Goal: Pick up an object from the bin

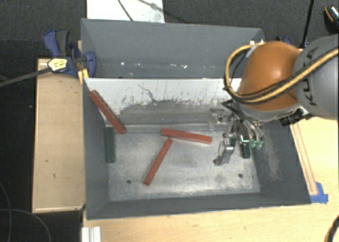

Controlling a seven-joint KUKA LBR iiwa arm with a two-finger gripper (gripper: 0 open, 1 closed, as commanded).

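My gripper [234, 153] hangs low over the bin's right part, close above the floor. Its fingers stand apart, open, and I see a dark green block between them. The next nearest thing is a flat red stick [186, 136] lying almost level in the middle, its right end just left of the gripper. A second red stick [158, 161] lies slanted below it, its upper end touching the first one.
A third red stick [107, 111] leans along the back left corner. Below it a dark grey-green bar [109, 144] lies against the left wall. The arm's orange dome and cables hang over the bin's right rim.
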